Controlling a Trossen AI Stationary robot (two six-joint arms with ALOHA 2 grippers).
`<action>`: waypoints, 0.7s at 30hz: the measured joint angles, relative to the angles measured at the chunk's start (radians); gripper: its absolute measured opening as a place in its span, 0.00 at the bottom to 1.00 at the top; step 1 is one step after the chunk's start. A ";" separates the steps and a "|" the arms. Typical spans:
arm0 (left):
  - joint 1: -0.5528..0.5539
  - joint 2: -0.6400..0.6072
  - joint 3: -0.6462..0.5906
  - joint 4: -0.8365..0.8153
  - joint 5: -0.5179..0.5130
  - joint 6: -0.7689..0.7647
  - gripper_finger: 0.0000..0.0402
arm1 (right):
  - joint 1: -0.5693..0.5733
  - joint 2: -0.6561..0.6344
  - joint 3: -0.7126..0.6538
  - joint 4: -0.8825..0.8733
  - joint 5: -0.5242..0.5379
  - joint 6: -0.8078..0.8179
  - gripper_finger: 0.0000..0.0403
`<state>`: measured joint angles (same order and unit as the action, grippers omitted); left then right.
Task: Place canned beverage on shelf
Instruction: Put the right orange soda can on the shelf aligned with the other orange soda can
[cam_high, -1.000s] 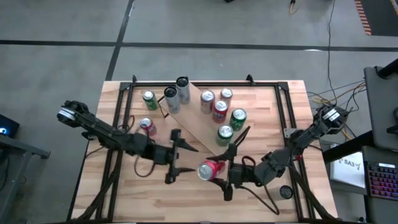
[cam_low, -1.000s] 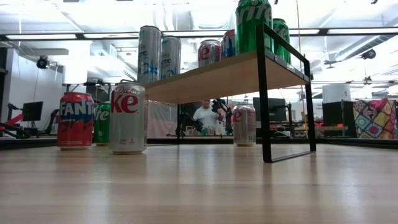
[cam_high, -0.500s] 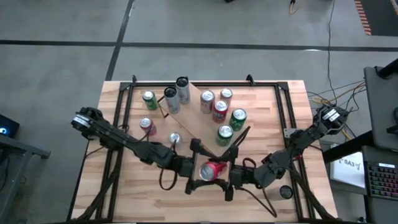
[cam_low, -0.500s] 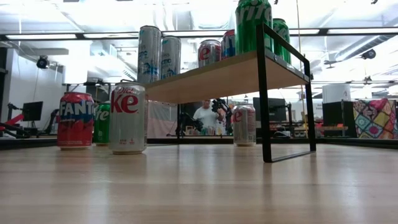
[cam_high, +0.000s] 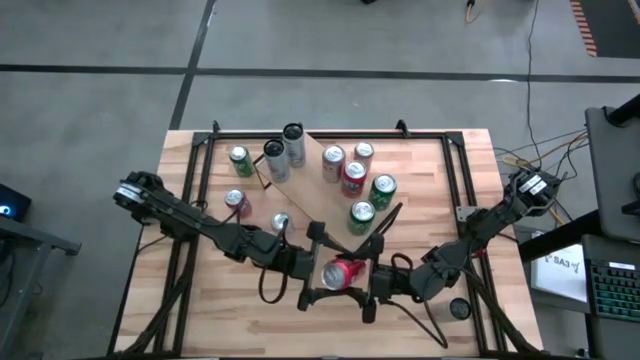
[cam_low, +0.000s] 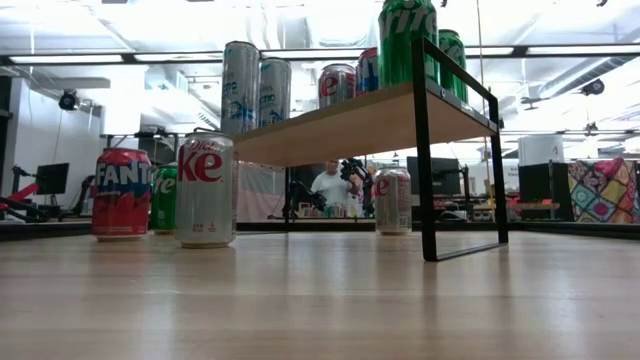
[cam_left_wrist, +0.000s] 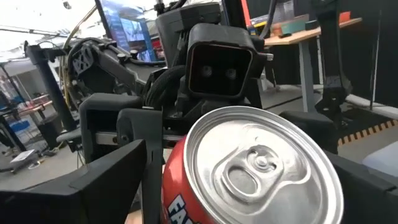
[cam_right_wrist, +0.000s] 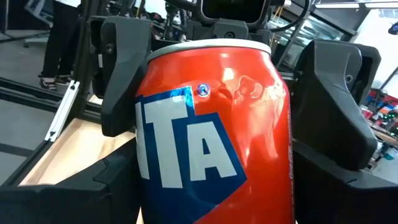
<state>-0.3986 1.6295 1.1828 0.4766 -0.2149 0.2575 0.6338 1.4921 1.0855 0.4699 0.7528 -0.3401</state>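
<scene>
A red Fanta can (cam_high: 343, 272) lies level in the air over the table's near middle, with my right gripper (cam_high: 362, 280) shut on it from the right. My left gripper (cam_high: 318, 272) faces it from the left, open, with a finger (cam_right_wrist: 121, 74) on either side of the can's lid end (cam_left_wrist: 261, 168). The shelf (cam_high: 315, 190) stands slantwise at the far middle on its black end frames (cam_low: 424, 150) and carries several cans. The low view shows neither gripper. My right gripper pinches the can's round side (cam_right_wrist: 146, 193) between its two fingers. The fingers come level from the table's right and lie along the can. The can is clear of the table, level, its lid toward my left gripper. My left gripper: I cannot tell whether its fingers touch the can.
On the table left of the shelf stand a red Fanta can (cam_low: 121, 192), a Diet Coke can (cam_low: 204, 190) and a green can (cam_high: 240, 160). Two tall silver cans (cam_high: 284, 148) stand at the shelf's far end. A black rail frame (cam_high: 190, 200) runs round the tabletop.
My left gripper has gone toward the table's right and near edge, up to the red can, until its fingers flank the can's lid end. The can and my right gripper have stayed where they were.
</scene>
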 joint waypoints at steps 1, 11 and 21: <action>0.000 0.002 0.000 0.002 0.008 0.003 0.95 | 0.000 0.000 0.000 0.000 -0.002 0.000 0.72; -0.013 0.006 -0.017 0.097 0.082 0.136 0.70 | 0.001 0.000 0.000 0.027 -0.027 -0.007 0.72; -0.010 0.005 -0.025 0.130 0.087 0.098 0.70 | -0.001 0.000 0.000 0.040 -0.027 0.016 0.76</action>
<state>-0.4088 1.6347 1.1578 0.6061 -0.1282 0.3556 0.6327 1.4918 1.0851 0.5099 0.7259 -0.3242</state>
